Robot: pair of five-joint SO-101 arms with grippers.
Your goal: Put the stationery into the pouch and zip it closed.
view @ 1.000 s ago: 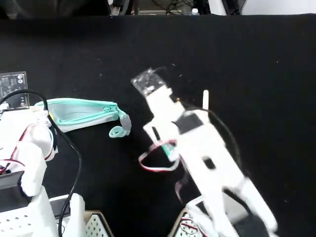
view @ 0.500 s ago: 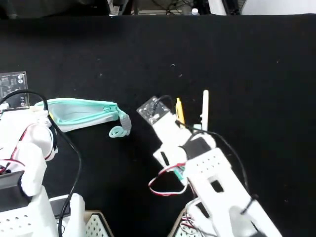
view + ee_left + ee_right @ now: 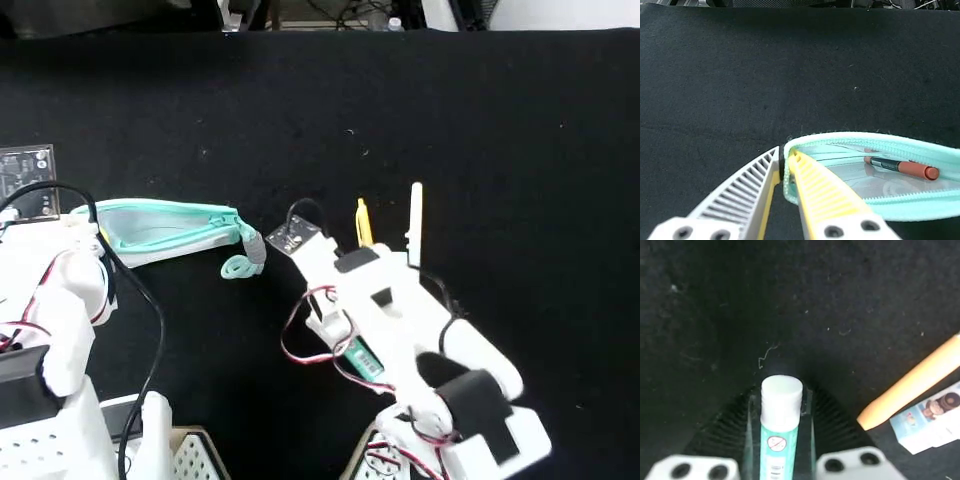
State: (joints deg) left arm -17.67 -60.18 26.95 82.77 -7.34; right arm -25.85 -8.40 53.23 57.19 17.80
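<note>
The mint pouch (image 3: 165, 228) lies open at the left, a red-tipped pen (image 3: 900, 166) inside it. My left gripper (image 3: 785, 155) is shut on the pouch rim (image 3: 840, 137) at its end, away from the zip's looped pull (image 3: 240, 265). My right gripper (image 3: 782, 396) is shut on a glue stick (image 3: 781, 412) with a white cap and teal body, held just above the mat. An orange pen (image 3: 917, 382) and a small printed eraser box (image 3: 935, 420) lie beside it. In the high view the orange pen (image 3: 363, 222) and a white pen (image 3: 416, 210) lie just beyond the right arm (image 3: 400, 320).
The left arm's camera board shows at the left edge. White grid trays (image 3: 190, 455) stand at the near edge between the arm bases. Loose red and black wires (image 3: 305, 340) hang from the right arm. The black mat stretches far and right.
The right arm has pulled back toward its base and folded lower, uncovering the orange pen. The left arm and the pouch have stayed put.
</note>
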